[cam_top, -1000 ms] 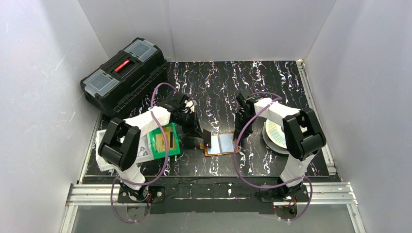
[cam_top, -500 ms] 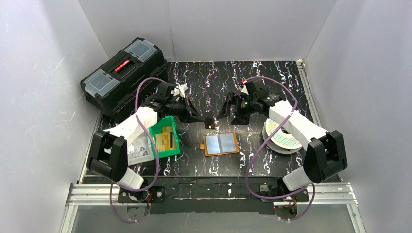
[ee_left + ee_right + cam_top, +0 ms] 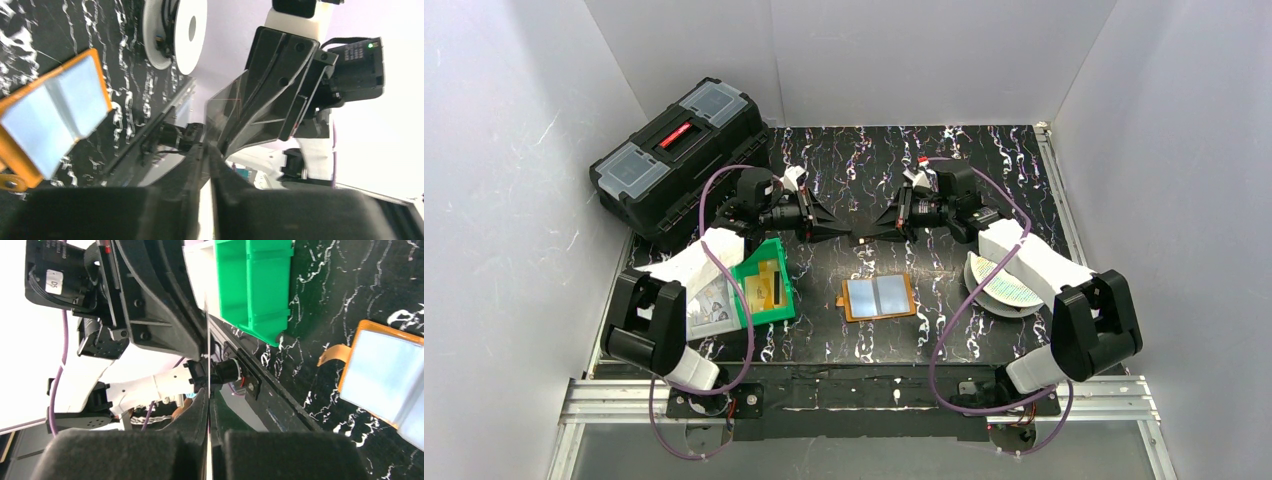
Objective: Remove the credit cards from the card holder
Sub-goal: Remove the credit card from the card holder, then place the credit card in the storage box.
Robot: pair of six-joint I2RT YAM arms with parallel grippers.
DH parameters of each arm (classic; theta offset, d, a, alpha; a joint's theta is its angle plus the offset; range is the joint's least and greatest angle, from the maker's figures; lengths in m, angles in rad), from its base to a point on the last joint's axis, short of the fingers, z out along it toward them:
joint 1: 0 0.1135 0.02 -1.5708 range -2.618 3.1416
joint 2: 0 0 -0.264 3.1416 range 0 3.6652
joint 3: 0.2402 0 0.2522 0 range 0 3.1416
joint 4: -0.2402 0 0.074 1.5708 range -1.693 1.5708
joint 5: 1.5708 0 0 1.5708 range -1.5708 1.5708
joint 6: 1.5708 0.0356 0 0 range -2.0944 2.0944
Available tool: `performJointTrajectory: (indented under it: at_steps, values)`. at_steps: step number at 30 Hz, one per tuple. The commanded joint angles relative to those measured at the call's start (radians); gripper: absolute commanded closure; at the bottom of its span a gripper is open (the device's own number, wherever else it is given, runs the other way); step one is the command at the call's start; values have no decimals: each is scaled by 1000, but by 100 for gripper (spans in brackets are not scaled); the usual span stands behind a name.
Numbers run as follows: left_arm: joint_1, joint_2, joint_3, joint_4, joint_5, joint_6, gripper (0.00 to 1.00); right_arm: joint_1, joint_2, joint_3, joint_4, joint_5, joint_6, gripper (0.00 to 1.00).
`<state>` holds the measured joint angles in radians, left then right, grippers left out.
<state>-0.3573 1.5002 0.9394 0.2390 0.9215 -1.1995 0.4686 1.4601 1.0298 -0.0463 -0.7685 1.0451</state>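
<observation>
- The left gripper (image 3: 848,236) and right gripper (image 3: 875,236) meet tip to tip in the air over the middle of the marbled black table (image 3: 984,160), behind the card holder (image 3: 879,297).
- Between them hangs a black credit card (image 3: 226,114). The right fingers are clamped tight on it and the left ones are just opening, one pair at each end.
- The card lies roughly flat, so from overhead its dark face shows. It runs left to right along the line between the two grippers; I can't be sure that is its long side.
- The card holder lies open and flat on the table, well below the grippers. Its clear pockets face up, its long axis runs left to right with a slight tilt, and the fold points away from the arms.
- A gold credit card (image 3: 762,287) lies in the green bin (image 3: 788,296), left of the holder.
</observation>
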Motion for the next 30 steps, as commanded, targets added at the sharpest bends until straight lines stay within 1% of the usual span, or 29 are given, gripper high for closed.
performJointTrajectory:
  at_steps: [1,2,4,9,12,14,15,16,17,19,21,22,23,24,25,26,30]
  values:
    - [-12,-35,3,62,71,-26,76,5,24,-17,148,-89,79,99]
    - [-13,-35,2,66,71,-26,71,7,34,-22,185,-116,107,99]
    - [-13,-31,-5,94,73,-40,66,8,54,-36,261,-159,165,99]
    - [-12,-18,-24,175,77,-96,67,14,70,-43,310,-183,199,99]
    - [-13,-17,-31,205,76,-116,73,17,77,-40,302,-184,194,99]
    - [-12,-13,-30,200,77,-113,85,20,82,-37,280,-183,179,99]
    - [-12,-12,-30,198,76,-111,93,22,86,-32,265,-184,169,99]
    - [-13,-13,-30,193,75,-107,100,23,87,-27,250,-183,158,96]
    - [-13,-15,-29,181,71,-98,100,24,86,-25,231,-178,143,91]
    - [-12,-33,-19,101,52,-43,100,24,75,-14,167,-157,97,71]
    - [-14,-64,4,-43,12,47,100,24,58,6,71,-120,31,43]
    - [-13,-82,33,-164,-18,100,100,24,50,15,22,-103,-8,27]
    - [-12,-98,51,-239,-57,164,100,24,41,25,-21,-83,-27,10]
    - [-12,-113,85,-357,-103,227,100,25,33,37,-63,-65,-57,3]
    - [-12,-130,114,-492,-162,288,100,24,26,49,-109,-43,-94,2]
    - [-12,-148,138,-592,-249,363,100,24,20,62,-154,-19,-124,2]
    - [-11,-228,208,-912,-562,501,100,24,-5,111,-335,104,-222,2]
